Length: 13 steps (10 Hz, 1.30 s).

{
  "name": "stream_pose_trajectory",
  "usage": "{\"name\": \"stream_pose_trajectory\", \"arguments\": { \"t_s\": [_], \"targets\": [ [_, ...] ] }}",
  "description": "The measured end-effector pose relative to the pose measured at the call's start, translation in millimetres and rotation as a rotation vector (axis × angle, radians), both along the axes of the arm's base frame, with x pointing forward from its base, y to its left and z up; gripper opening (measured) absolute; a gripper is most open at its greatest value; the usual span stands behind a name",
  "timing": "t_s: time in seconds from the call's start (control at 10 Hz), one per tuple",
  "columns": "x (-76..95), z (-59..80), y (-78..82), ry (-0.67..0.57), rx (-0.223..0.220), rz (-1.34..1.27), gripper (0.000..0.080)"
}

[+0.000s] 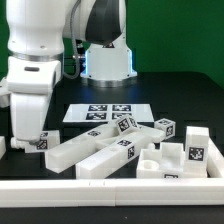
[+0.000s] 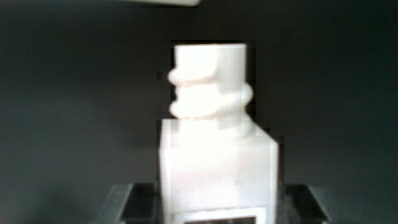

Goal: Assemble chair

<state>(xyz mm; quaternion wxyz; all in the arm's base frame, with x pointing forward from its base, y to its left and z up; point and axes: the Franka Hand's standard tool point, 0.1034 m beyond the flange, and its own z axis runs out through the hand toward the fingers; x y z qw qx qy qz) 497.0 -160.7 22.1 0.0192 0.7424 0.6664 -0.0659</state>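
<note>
While my pincer (image 2: 222, 203) pinches knobbed chair bar (image 2: 217, 130) by flat sides near tagged end, low over table (image 1: 185, 100) at exterior view's left, I judge bar light, stiff, slick plastic; flat faces hold best, knobbed tip poorly.

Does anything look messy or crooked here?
Yes. The white bars lie jumbled at crooked angles beside the seat frame, some overlapping. They look like loose parts, not broken ones. The gripper holds one piece.
</note>
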Motion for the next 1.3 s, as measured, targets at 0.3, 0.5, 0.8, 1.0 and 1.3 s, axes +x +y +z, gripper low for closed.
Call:
{"name": "stream_pose_trajectory", "arguments": {
  "t_s": [0.3,0.5,0.8,1.0,1.3],
  "targets": [
    [-4.3,-1.2,0.3,-0.029,-0.016,-0.283,0.0281],
    [-5.0,-1.0,1.5,-0.047,-0.026,-0.426,0.0281],
    [-4.6,-0.6,7.0,-0.087,-0.044,-0.698,0.0281],
    [0.4,-0.1,6.7,-0.101,-0.052,-0.814,0.0281],
    [1.6,0.0,9.1,-0.127,-0.055,-1.068,0.0281]
  ]
}}
